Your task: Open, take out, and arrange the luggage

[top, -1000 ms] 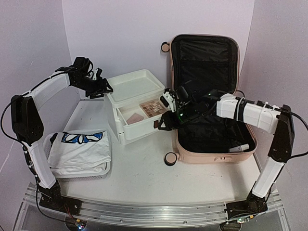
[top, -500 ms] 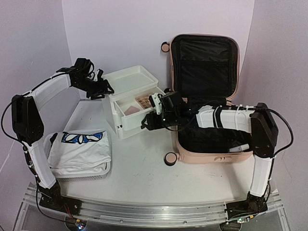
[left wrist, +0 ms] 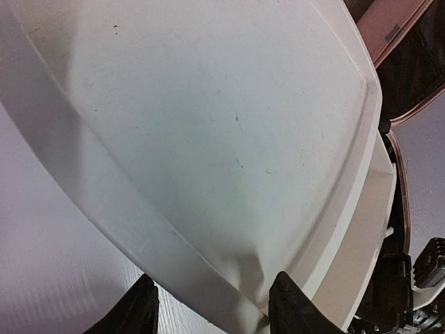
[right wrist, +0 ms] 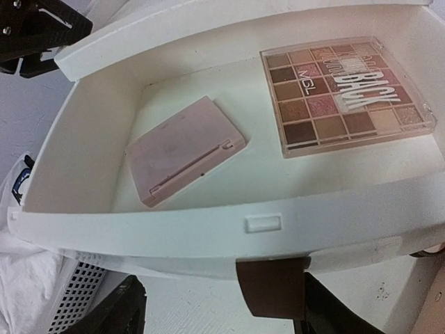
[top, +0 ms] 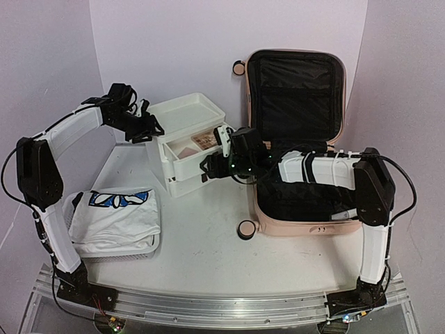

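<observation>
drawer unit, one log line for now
luggage open | drawer open: palette, pink case | right gripper open at drawer front | left gripper open at top tray

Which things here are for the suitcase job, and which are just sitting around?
For the job: the pink luggage, the drawer unit and, inside its drawer, the eyeshadow palette and pink case.
Just sitting there, probably: the folded shirt in the mesh basket.
</observation>
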Tool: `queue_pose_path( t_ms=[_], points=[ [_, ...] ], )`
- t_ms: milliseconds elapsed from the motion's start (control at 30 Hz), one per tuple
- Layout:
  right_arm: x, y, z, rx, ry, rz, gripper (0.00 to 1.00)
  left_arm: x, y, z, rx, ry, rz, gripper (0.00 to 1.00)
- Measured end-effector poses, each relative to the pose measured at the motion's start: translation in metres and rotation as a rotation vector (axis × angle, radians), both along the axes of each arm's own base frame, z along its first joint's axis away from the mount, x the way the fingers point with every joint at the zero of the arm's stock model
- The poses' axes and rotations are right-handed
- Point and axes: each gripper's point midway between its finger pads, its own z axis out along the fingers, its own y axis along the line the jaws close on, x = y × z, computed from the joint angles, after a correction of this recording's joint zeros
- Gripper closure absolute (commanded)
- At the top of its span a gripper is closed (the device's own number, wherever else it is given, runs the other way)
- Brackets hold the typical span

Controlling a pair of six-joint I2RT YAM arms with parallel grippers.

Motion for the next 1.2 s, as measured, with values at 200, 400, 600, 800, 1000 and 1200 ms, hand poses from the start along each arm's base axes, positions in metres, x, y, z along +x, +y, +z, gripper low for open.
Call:
queue_pose_path(
  t_ms=[200,400,600,800,1000,1200],
  points=[
    [0.004,0.003,0.002,-0.029,-0.044,0.021,0.26,0.003,0.001,0.003,0.021,-0.018,0.043,0.56],
    [0.032,0.026,0.009,-0.026,-0.130,0.013,0.27,0.005,0.000,0.006,0.033,-0.031,0.069,0.62],
    [0.064,0.048,0.011,-0.005,-0.204,-0.025,0.26,0.005,-0.001,0.007,0.040,-0.038,0.067,0.64],
    [0.086,0.062,0.016,0.008,-0.264,-0.059,0.23,0.005,-0.002,0.007,0.039,-0.037,0.065,0.64],
    [0.093,0.068,0.015,-0.027,-0.279,-0.075,0.16,0.008,-0.001,0.010,0.040,-0.057,0.070,0.64],
    [0.087,0.060,-0.004,-0.105,-0.215,-0.069,0.09,0.008,-0.001,0.010,0.051,-0.067,0.056,0.63]
  ],
)
